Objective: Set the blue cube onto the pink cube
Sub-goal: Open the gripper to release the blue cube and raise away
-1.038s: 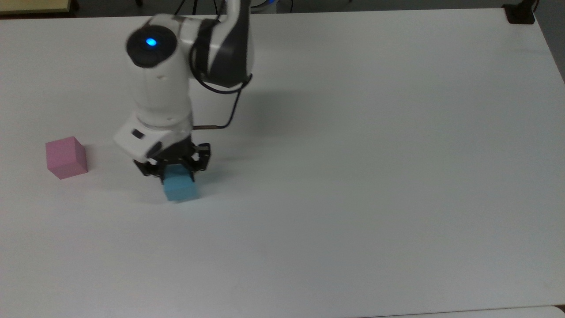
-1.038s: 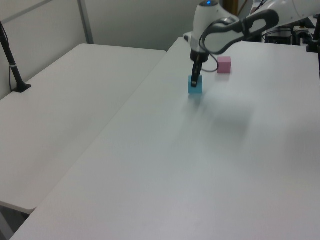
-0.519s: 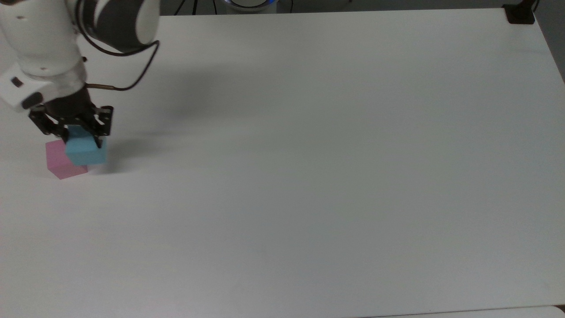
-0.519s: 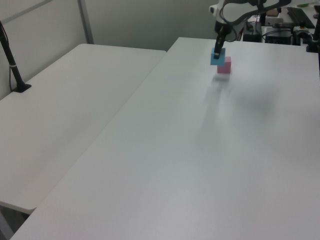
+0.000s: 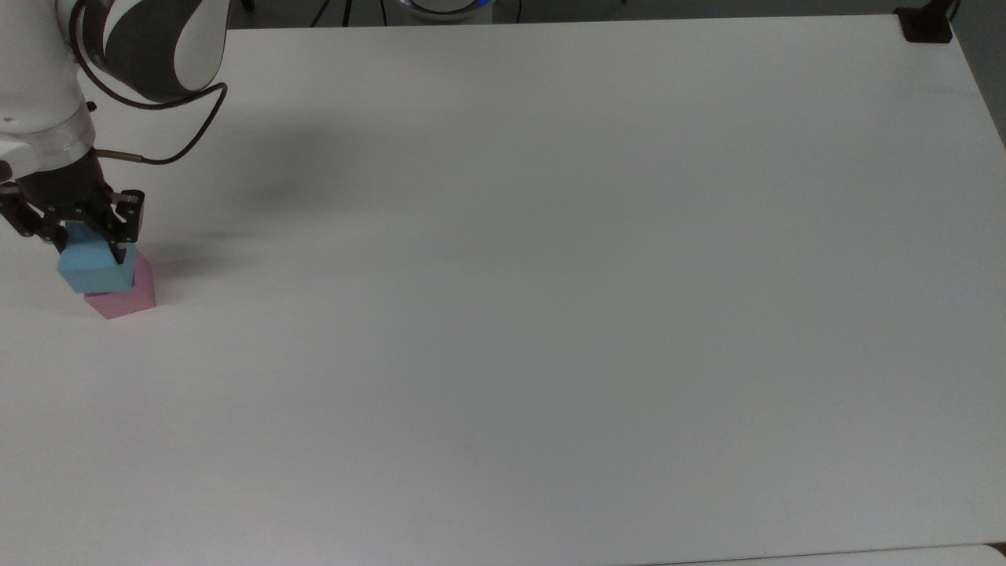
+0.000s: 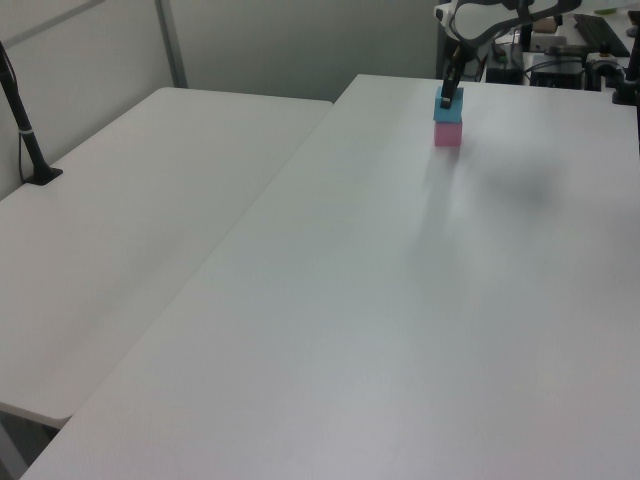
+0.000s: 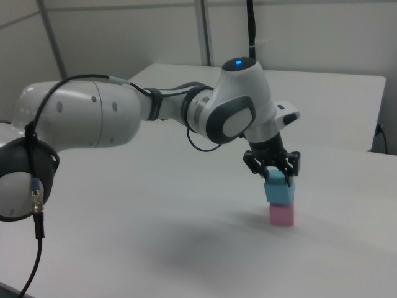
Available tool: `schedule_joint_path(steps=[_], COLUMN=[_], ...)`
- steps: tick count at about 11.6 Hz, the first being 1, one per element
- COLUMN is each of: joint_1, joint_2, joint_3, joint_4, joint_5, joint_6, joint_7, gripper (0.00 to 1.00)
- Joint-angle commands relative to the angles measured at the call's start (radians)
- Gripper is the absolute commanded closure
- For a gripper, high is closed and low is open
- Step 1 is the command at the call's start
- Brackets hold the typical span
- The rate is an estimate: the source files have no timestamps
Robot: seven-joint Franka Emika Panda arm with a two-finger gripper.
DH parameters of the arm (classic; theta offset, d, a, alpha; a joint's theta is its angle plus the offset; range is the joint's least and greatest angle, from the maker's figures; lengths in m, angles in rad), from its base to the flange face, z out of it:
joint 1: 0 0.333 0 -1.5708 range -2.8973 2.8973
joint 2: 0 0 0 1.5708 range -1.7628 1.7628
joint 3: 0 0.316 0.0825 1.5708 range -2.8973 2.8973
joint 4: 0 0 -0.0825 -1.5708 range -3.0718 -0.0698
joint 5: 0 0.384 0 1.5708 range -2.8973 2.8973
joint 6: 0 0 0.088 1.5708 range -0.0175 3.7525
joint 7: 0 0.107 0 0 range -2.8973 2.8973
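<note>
The blue cube (image 5: 96, 269) (image 6: 448, 110) (image 7: 278, 189) rests directly over the pink cube (image 5: 126, 300) (image 6: 448, 135) (image 7: 281, 215) near the top view's left edge, and in the right view their faces sit at a slight angle to each other. My gripper (image 5: 85, 236) (image 6: 450, 97) (image 7: 274, 174) comes down from above, shut on the blue cube, with a black finger on either side of it. Most of the pink cube's top is covered by the blue one.
The white table (image 5: 550, 314) stretches wide to the top view's right. A second white table (image 6: 130, 230) stands beside it in the left view, carrying a black clamp post (image 6: 25, 130). A black mount (image 5: 926, 23) sits at the top view's far right corner.
The arm carried the blue cube from mid-table toward the top view's left, and lifted it over the pink cube. The pink cube stayed put.
</note>
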Motion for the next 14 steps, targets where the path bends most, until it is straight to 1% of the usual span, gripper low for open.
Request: schedule_joint_path(steps=[1,2,4,6,7,9,10,12,13,14], joint_1=[-0.016,-0.021,-0.013,-0.007,0.013,0.101,0.166,0.27,0.309,0.373], joint_2=[0.031,0.03,0.014,-0.05,-0.094,-0.183,-0.222,-0.313,-0.347,-0.404], joint_3=[0.004,0.002,0.002,0.014,0.019,0.02,0.019,0.019,0.017,0.017], joint_4=[0.025,0.023,0.022,0.006,0.002,0.002,0.0,-0.012,-0.026,-0.072], joint_5=[-0.002,-0.002,-0.007,0.002,0.002,0.001,-0.004,-0.011,-0.013,-0.031], joint_6=[0.027,0.025,0.019,-0.005,-0.06,-0.204,-0.263,-0.417,-0.464,-0.508], joint_7=[-0.048,-0.065,-0.062,-0.054,-0.024,0.106,0.212,0.457,0.504,0.544], gripper=[0.5,0.01,0.0,0.0,0.0,0.0,0.0,0.0,0.0,0.0])
